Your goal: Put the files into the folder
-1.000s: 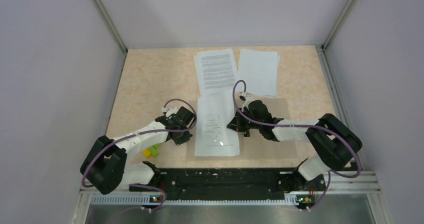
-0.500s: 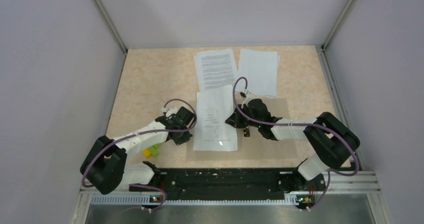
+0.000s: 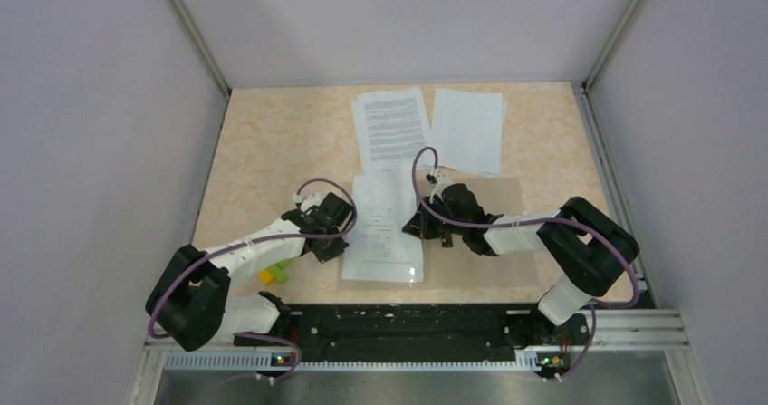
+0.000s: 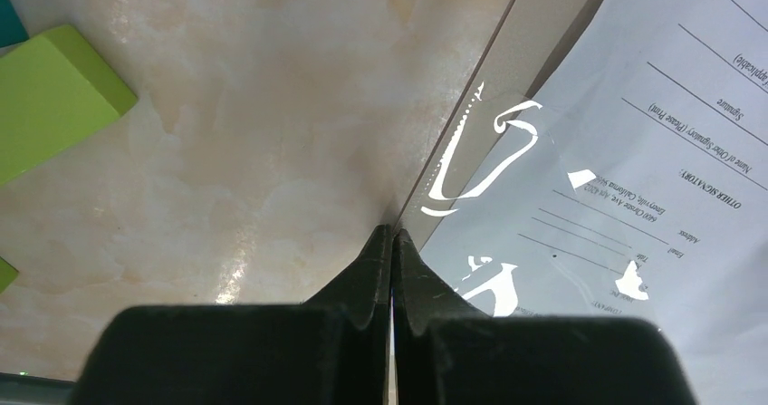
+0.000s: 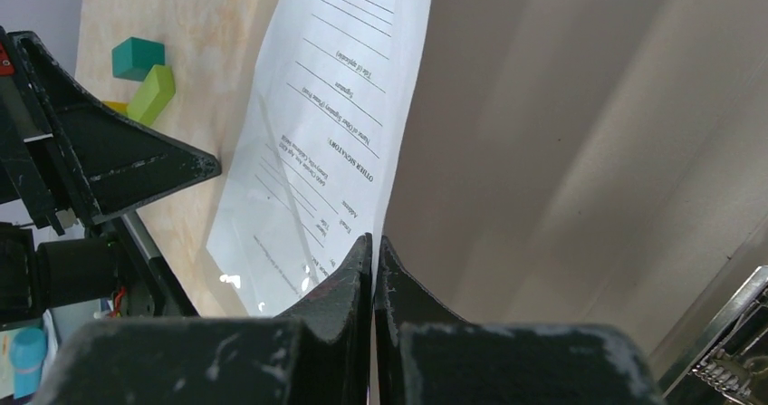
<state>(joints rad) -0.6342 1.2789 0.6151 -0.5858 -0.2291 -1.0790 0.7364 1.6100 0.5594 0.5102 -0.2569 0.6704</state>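
I am working in a lab test cell: plain pale panels box in the speckled beige worktop on three sides, bare metal posts run up its far corners, and my left arm and right arm are bolted to a black rail.

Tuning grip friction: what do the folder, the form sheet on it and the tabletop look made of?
Folder: thin glossy see-through tan plastic, bright glare. Form sheet: white printed paper, apparently under a clear glossy film, going by the bright glare streaks. Tabletop: beige marbled laminate or similar, faint sheen; exact material unclear.
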